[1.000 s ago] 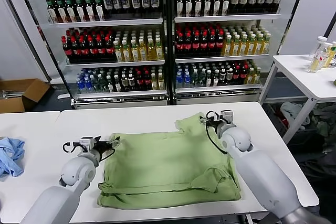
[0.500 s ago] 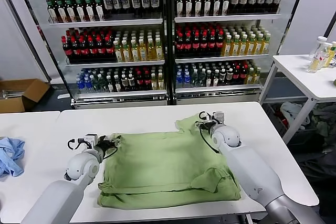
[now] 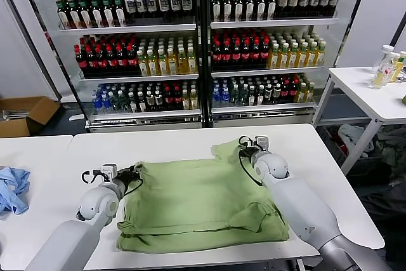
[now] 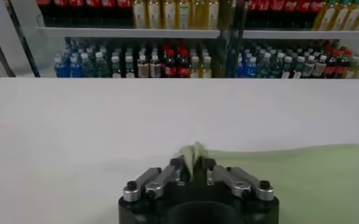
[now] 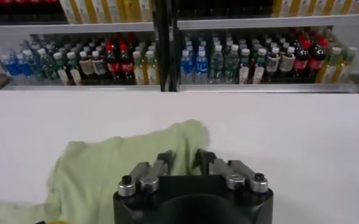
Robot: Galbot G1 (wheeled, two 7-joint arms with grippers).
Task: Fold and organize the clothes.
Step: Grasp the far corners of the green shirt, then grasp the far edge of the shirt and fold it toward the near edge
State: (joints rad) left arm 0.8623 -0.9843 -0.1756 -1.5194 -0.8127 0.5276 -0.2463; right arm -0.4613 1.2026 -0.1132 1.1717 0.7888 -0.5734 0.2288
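The green polo shirt [image 3: 203, 204] lies folded on the white surface [image 3: 171, 144], with the left gripper [image 4: 192, 171] closing on its far left corner and the right gripper [image 5: 184, 162] closing on its far right sleeve. Both sets of jaws are closing on the cloth. A blue cloth [image 3: 13, 188] sits well apart on the left, and 2 fridges of bottles [image 3: 203, 42] stand behind.

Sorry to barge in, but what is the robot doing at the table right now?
It is folding a light green polo shirt spread on the white table. The left gripper is closing on the shirt's far left corner, and the right gripper is closing on fabric at the far right sleeve. The near edge is already folded over.
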